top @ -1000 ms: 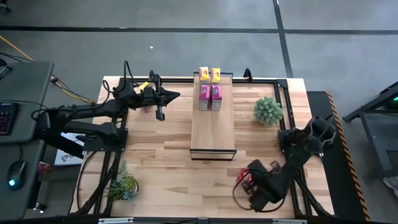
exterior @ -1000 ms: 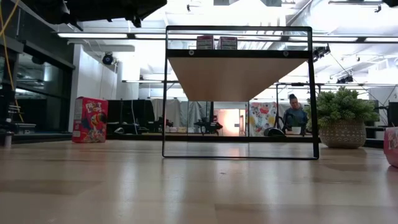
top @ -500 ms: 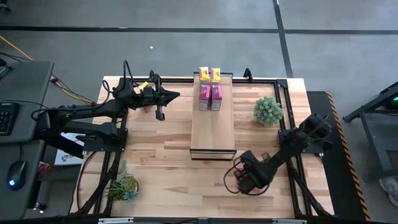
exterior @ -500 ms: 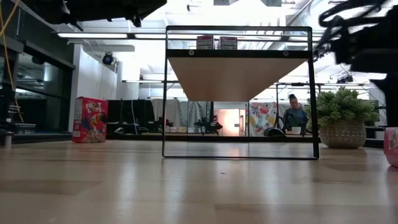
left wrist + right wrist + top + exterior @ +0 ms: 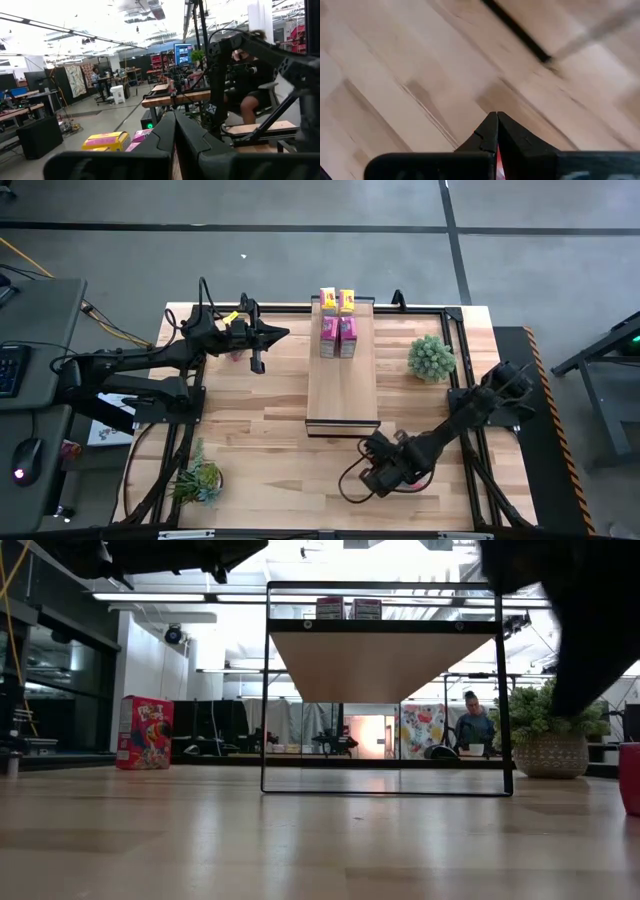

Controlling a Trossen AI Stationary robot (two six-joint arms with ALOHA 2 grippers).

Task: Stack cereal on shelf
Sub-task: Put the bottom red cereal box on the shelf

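Observation:
The shelf (image 5: 342, 380) stands mid-table, and it also shows in the low view (image 5: 385, 650). Two yellow cereal boxes (image 5: 338, 301) and two pink ones (image 5: 338, 337) stand on its far end. The left wrist view also shows a yellow box (image 5: 105, 141) and a pink box (image 5: 142, 136). A red cereal box (image 5: 145, 732) stands upright on the table at the far left, below my left arm. My left gripper (image 5: 275, 334) is shut and empty, left of the shelf's far end. My right gripper (image 5: 362, 476) is near the table's near edge, shut and empty, with a second red box (image 5: 630, 778) on the table under its wrist. The right wrist view shows a thin red strip of the box (image 5: 497, 162) beyond the two shut fingers. The fingers themselves hide which part of the box this is. The fingers point down at the tabletop on a slant.
A potted plant (image 5: 431, 358) stands right of the shelf. A second plant (image 5: 198, 480) stands at the near left corner. Bare tabletop (image 5: 270, 440) lies between the shelf's near end and the near edge. A person sits in the room beyond the table (image 5: 250, 95).
My right gripper has gone toward the table's left edge along the near side, leaving the red box behind on the table. Its arm has swung into the low view at the upper right. My left arm has kept still.

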